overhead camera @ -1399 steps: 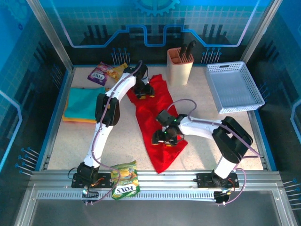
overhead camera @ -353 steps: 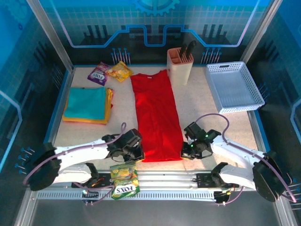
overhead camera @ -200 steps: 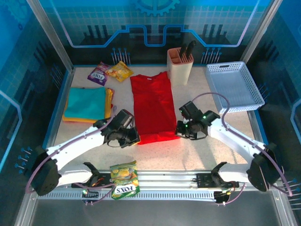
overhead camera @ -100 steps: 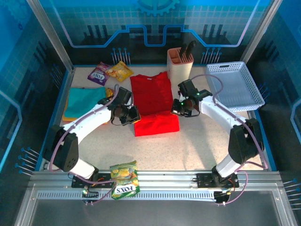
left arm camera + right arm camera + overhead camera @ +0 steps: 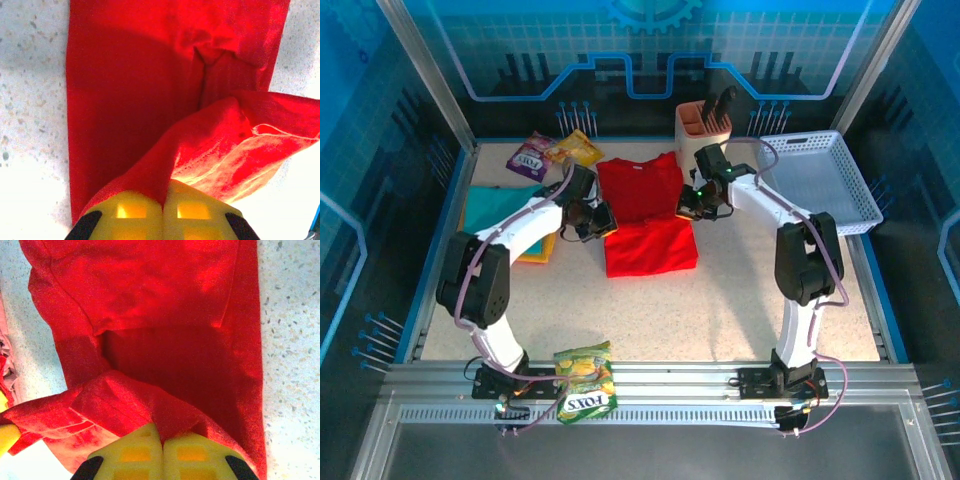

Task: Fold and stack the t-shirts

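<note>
Top external: left gripper (image 5: pixel 599 222) and right gripper (image 5: pixel 688 211), clamping red t-shirt (image 5: pixel 650 248), moved farther back.

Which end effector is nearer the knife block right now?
Right. The right end effector is just on the near side of the knife block, gripping the red t-shirt's right edge. The left end effector grips the shirt's opposite edge, farther away.

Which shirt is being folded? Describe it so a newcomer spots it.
Find the knife block at the far edge. Just left of it lies the red t-shirt, half doubled over, the only red cloth; the teal shirt is farther left.
</note>
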Robot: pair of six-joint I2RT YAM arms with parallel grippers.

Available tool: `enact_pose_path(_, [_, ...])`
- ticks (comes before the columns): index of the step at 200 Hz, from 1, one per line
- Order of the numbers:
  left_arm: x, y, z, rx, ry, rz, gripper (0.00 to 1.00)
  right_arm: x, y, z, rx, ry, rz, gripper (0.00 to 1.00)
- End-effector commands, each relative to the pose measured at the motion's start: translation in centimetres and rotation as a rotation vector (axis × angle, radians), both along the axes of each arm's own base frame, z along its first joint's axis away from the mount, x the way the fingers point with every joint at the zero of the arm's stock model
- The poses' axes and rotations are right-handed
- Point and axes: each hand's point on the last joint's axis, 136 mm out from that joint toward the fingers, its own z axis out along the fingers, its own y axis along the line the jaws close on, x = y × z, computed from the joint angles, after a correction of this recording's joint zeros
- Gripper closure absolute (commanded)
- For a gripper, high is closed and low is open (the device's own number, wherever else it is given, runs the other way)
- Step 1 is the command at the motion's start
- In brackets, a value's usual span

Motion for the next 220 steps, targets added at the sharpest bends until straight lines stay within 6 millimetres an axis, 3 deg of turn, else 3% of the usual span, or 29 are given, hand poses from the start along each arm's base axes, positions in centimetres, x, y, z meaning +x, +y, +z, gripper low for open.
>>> enact_pose_path(1, [1.8, -0.1, 0.4, -0.032, -0.036, -0.027, 1.0, 0.9, 0.1, -0.1, 0.024, 0.008, 0.025, 1.0])
enact_pose_path(52, [3.0, 0.5, -1.3, -0.028, -0.008, -0.021, 1.0, 2.0, 0.3, -2.3, 0.034, 0.038, 0.029, 1.0])
enact_pose_path(92, [5.2, 1.7, -2.8, -0.039, -0.013, 0.002, 0.84, 4.5, 0.1, -3.3, 0.055, 0.014, 0.015, 0.98])
enact_pose_path(100, [6.0, 1.9, -2.7, -0.046, -0.024, 0.005, 0.77, 5.1, 0.1, -3.3, 0.059, 0.006, 0.012, 0.92])
enact_pose_path(114, [7.1, 2.6, -2.7, -0.045, -0.031, 0.02, 0.6, 5.9, -0.1, -3.5, 0.06, 0.006, 0.009, 0.68])
enact_pose_path(125, [7.8, 3.0, -2.4, -0.058, -0.032, 0.026, 0.56, 6.2, -0.2, -3.3, 0.066, 0.013, 0.011, 0.54])
enact_pose_path(145, [8.2, 3.7, -0.9, -0.076, -0.054, 0.045, 0.5, 6.1, -0.2, -2.0, 0.067, -0.022, 0.022, 0.37])
enact_pose_path(175, [6.5, 3.9, 1.2, -0.085, -0.083, 0.046, 0.45, 4.7, -1.1, 0.0, 0.048, -0.07, 0.027, 0.22])
enact_pose_path(220, [0.4, 2.7, 0.9, -0.084, -0.016, -0.007, 0.46, -0.4, -2.4, 0.5, 0.035, -0.029, 0.015, 0.21])
